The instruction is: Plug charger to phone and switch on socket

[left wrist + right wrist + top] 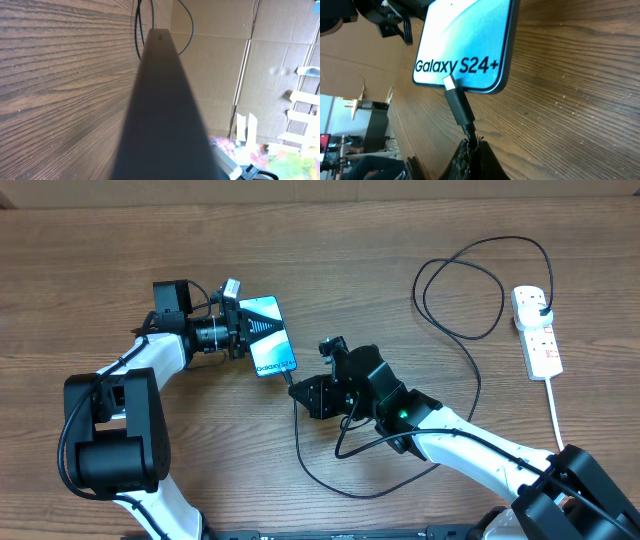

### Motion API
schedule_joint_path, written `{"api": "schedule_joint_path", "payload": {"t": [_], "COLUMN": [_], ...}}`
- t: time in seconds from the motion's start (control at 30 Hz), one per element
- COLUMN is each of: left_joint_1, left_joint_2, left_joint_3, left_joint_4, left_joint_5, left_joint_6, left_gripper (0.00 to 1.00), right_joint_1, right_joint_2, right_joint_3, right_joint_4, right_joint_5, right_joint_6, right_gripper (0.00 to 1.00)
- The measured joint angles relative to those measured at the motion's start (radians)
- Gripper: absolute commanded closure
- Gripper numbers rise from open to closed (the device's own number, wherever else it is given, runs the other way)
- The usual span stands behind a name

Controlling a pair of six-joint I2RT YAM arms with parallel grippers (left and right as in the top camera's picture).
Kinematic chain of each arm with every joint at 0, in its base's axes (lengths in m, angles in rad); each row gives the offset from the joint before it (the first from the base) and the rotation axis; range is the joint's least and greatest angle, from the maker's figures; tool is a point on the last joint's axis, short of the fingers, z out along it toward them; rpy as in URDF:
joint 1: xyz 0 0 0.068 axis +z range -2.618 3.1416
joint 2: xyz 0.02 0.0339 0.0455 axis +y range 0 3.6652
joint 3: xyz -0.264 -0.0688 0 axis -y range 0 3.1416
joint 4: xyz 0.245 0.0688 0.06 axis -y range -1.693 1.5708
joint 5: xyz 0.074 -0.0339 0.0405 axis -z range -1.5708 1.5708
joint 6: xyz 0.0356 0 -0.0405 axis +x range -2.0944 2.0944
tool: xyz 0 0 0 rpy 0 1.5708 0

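The phone [268, 335], its blue screen lit, sits left of centre, and my left gripper [241, 330] is shut on its left long edge. In the left wrist view the phone [162, 110] fills the middle as a dark edge-on slab that hides the fingers. My right gripper [304, 388] is shut on the charger cable just behind the black connector [460, 107]. The connector's silver tip [449, 82] is over the phone's [465, 40] screen, just inside the bottom edge; it is not in the port. The white socket [537, 332] lies far right with the black plug [543, 307] in its top outlet.
The charger's black cable [470, 335] loops wide from the socket toward the middle, and another loop [330, 480] runs under my right arm. The socket's thick white cord [553, 405] leads to the front right. A cardboard wall [220, 75] stands behind the table.
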Motion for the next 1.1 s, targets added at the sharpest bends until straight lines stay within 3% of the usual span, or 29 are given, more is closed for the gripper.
{"api": "schedule_joint_path", "payload": {"t": [0.63,1.1], "left_joint_1": [0.0,0.0], "left_joint_2": [0.0,0.0], "left_joint_3": [0.0,0.0], "left_joint_4": [0.0,-0.001], "left_joint_5": [0.001,-0.016], "left_joint_6": [-0.004,-0.011], "left_gripper": [0.96,0.96], "right_joint_1": [-0.002,-0.006], "right_joint_2": [0.0,0.001], "right_joint_3": [0.0,0.0], "right_joint_4": [-0.001,-0.52], "right_joint_5": [-0.162,0.025], "right_joint_6": [0.002,0.043], "right_gripper": [0.96,0.96]}}
